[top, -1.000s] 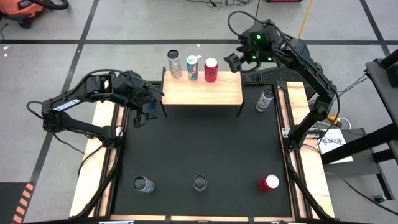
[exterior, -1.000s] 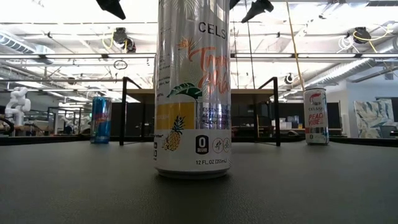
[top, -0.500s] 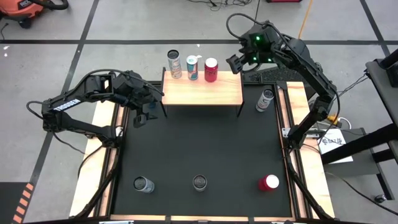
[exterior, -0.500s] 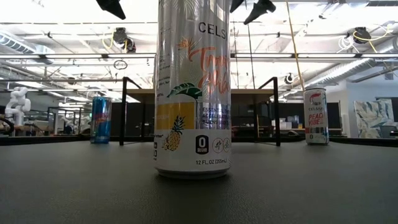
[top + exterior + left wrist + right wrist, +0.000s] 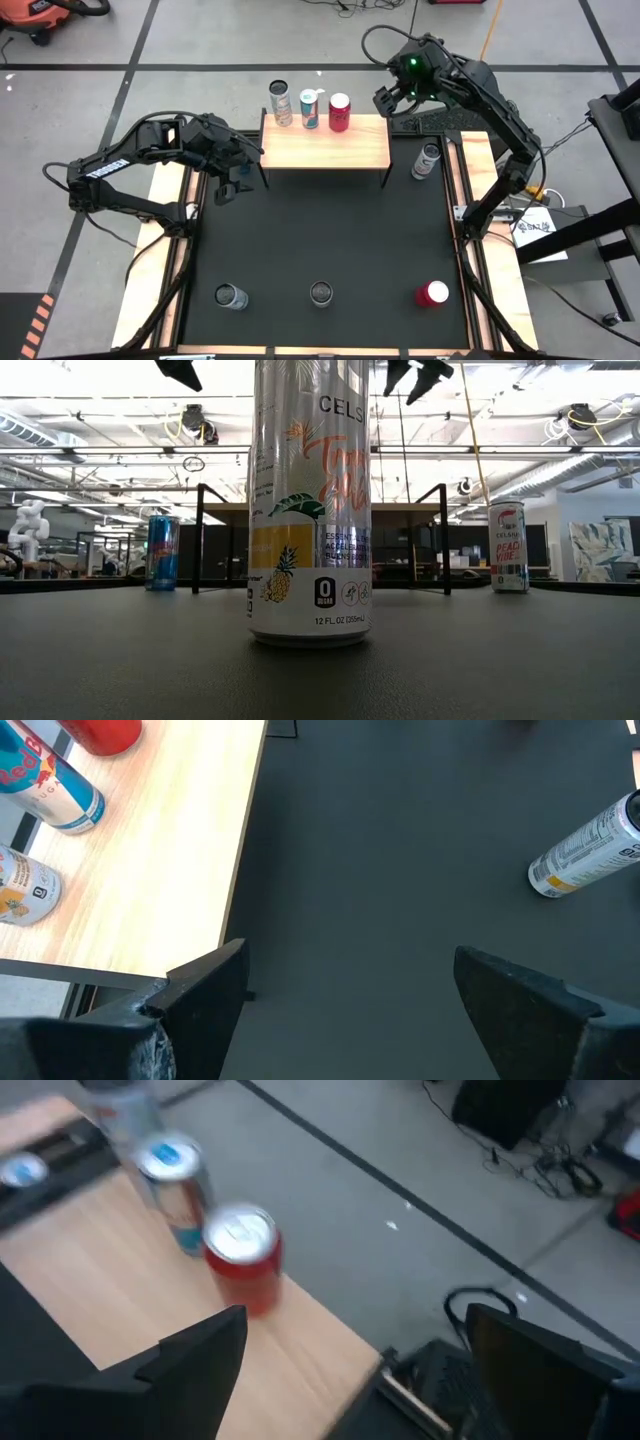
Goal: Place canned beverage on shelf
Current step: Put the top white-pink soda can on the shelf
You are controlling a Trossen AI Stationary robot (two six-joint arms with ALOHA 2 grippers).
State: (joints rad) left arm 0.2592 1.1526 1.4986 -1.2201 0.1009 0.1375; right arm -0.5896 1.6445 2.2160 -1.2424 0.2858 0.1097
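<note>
- Black mat (image 5: 320, 240) covers most of the bench and carries the work left to do: five cans stand on it, well apart from one another.
- Light-wood shelf (image 5: 325, 143) on thin black legs stands at the far edge of the mat; three cans line its back edge, so by my reckoning three places are filled and one remains at the right-hand end (it looks wide enough for a fourth).
- Left gripper (image 5: 243, 170) waits high beside the shelf's left end, fingers spread and grasping nothing; its wrist view shows only bare mat between them.
- Right gripper (image 5: 385, 101) hangs above the floor just past the shelf's right back corner, jaws wide apart and empty, near the red can but clear of it.
- On the shelf, from left: a silver can (image 5: 280, 103), a blue-and-silver can (image 5: 310, 108) and a red can (image 5: 339, 112), all upright.
- On the mat: a blue can by the shelf's left end, a white Celsius can (image 5: 428, 160) just off the shelf's right end, a red-topped can (image 5: 432, 294) near the front right, a pineapple-print Celsius can (image 5: 321, 293) at front centre, and a silver can (image 5: 230, 296) at front left.
- Judging by position, the white Celsius can is the handiest candidate for the open spot, though nothing is yet being reached for.
</note>
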